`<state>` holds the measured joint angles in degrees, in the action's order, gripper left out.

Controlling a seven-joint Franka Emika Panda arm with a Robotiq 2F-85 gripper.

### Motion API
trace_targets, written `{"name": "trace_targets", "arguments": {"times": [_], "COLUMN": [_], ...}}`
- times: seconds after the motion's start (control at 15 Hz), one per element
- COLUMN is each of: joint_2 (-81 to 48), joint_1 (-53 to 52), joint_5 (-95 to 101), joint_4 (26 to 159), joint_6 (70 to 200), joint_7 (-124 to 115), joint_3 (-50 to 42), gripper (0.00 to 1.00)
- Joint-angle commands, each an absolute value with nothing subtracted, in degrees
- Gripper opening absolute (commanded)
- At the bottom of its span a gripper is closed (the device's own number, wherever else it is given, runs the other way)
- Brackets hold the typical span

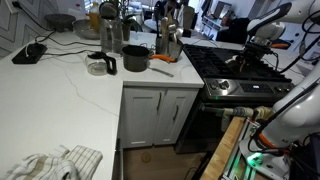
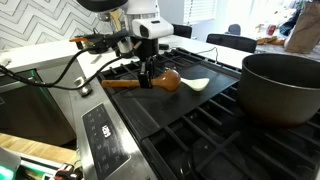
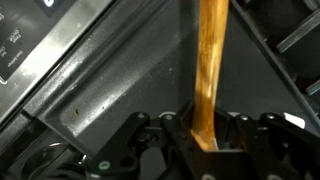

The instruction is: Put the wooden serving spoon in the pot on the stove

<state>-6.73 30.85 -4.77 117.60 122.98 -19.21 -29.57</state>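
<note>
Wrist view showed the hand (image 3: 212, 135) pinching the spoon (image 3: 210, 60) by its handle, low on the stove (image 3: 90, 95), apart from the pot (image 2: 280, 85). Wood: likely light, stiff, sturdy, yet smooth enough to swivel, so a hold nearer the bowl seemed steadier.

Shows glossy wood in spoon (image 3: 212, 60), matt dark metal in pot (image 2: 280, 90), rough black iron in grates (image 2: 220, 130), brushed steel on stove front (image 2: 100, 128).
</note>
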Motion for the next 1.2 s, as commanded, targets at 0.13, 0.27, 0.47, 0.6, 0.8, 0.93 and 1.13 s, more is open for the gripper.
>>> {"name": "trace_targets", "arguments": {"times": [0.13, 0.27, 0.47, 0.6, 0.8, 0.93, 1.13], "joint_2": [-3.8, -2.9, -2.3, -2.9, -4.7, -6.1, -4.4], "joint_1": [30.5, 30.7, 31.5, 32.3, 33.6, 34.7, 34.4], "joint_5": [-2.5, -2.7, -3.3, -5.0, -7.4, -9.3, -8.7], "joint_4": [119.6, 119.3, 117.3, 114.7, 109.7, 106.3, 107.4], "joint_6": [125.0, 125.9, 125.9, 125.1, 123.7, 123.0, 123.9], "joint_7": [-21.4, -21.2, -20.3, -19.1, -18.0, -17.3, -18.5], "joint_3": [-30.4, -30.6, -31.2, -31.8, -32.9, -33.7, -33.5], "gripper": [0.03, 0.03, 0.03, 0.03, 0.03, 0.03, 0.10]}}
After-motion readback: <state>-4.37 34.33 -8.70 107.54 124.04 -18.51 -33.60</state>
